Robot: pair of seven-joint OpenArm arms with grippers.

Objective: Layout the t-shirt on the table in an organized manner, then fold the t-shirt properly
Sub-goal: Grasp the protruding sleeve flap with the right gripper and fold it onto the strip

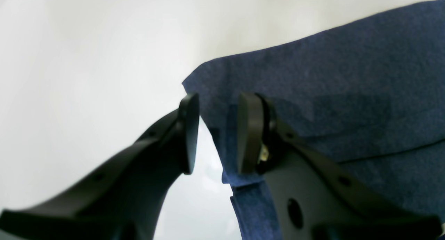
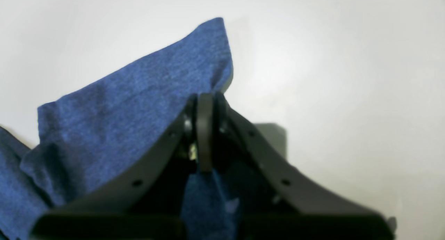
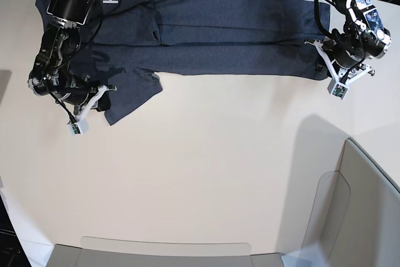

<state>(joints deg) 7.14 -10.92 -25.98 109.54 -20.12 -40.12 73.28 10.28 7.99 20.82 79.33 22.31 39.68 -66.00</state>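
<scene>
- Here the t-shirt (image 3: 206, 32) lies stretched out long across the far part of the table (image 3: 206, 173), already folded into a narrow band.
- One sleeve part sticks out from the band at the end with the white letters, toward the near side.
- The right gripper (image 2: 205, 135) is closed tight on a bit of blue cloth at that sleeve end; the cloth comes out from between its pads.
- The left gripper (image 1: 215, 132) is at the other end of the shirt. Its jaws are partly apart well above the shirt's corner edge, but they do not pinch it yet.
- I think the laying-out is done and the folding is under way, with each arm taking one end.
- Next, the right gripper likely needs to carry the sleeve in over the band.
- Then both arms should lift and move together so the band stays flat.
- The loose sleeve may bunch up if it is pulled too fast.
- Grey bin walls (image 3: 369, 217) stand at the near edge, well apart from the shirt.
</scene>
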